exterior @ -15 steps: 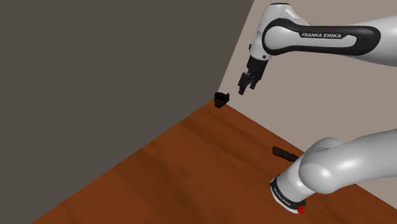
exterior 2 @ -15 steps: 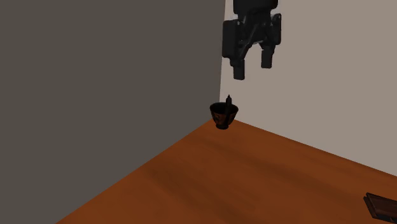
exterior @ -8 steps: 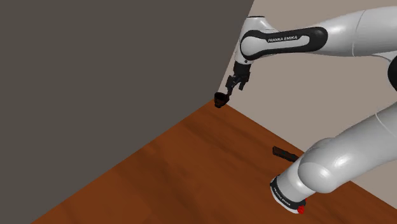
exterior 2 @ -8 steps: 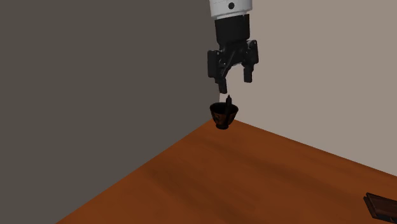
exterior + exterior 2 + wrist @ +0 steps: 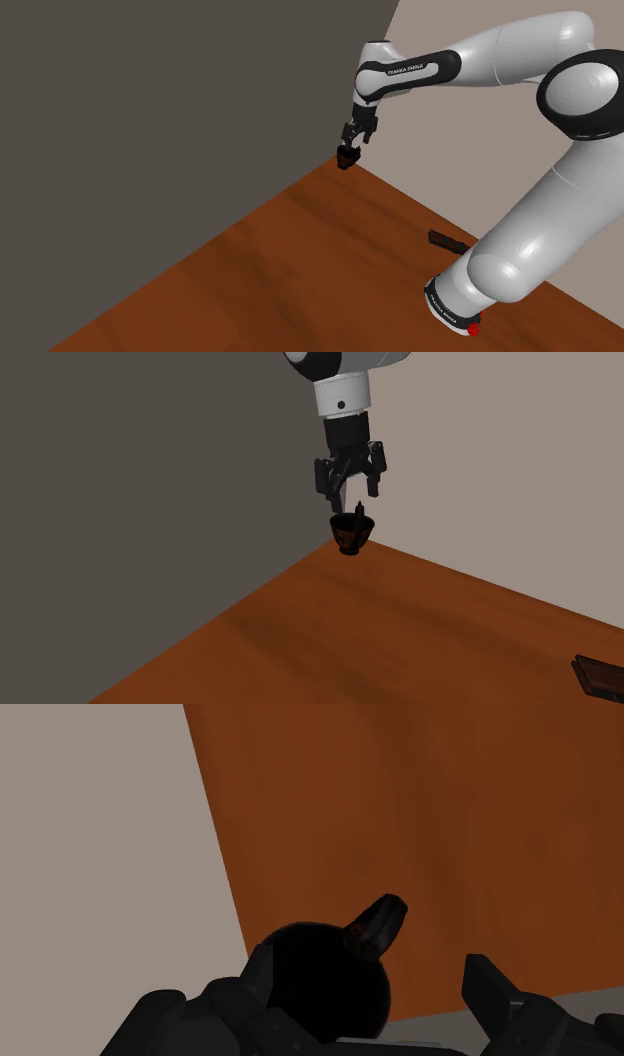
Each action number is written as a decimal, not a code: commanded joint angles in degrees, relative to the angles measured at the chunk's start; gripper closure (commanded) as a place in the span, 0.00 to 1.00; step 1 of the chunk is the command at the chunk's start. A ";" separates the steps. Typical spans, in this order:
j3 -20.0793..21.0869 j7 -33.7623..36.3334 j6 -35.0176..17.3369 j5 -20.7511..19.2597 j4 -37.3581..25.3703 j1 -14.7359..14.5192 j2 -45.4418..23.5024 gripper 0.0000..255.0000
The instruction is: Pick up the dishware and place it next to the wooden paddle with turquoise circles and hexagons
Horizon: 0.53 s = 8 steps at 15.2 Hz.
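The dishware is a small dark footed cup with a pointed piece sticking up from its rim, standing at the far corner of the wooden table. In the second exterior view the cup sits right under my gripper, whose fingers stand apart just above its rim. My gripper is open and holds nothing. From the wrist, the cup lies between the fingers, closer to one fingertip, not clasped. The paddle is a dark flat piece near the stand, also at the second exterior view's lower right.
A dark grey wall and a beige wall meet directly behind the cup. The table corner and its back edge run along these walls. The arm's lower link rises beside the paddle.
The gripper has come down and moved toward the corner, from well above the cup to just over its rim. Its fingers stayed apart. The cup has not moved.
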<state>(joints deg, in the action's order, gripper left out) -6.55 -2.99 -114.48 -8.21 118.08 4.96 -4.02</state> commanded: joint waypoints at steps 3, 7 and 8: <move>-0.27 -0.19 -3.18 -0.15 1.31 0.38 -2.40 0.00; -0.34 -0.15 -5.11 -0.25 2.54 0.56 -3.08 0.00; -0.34 -0.15 -5.11 -0.24 2.54 0.56 -3.08 0.00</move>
<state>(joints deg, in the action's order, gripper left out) -6.82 -3.01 -119.42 -8.43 120.43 5.42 -6.34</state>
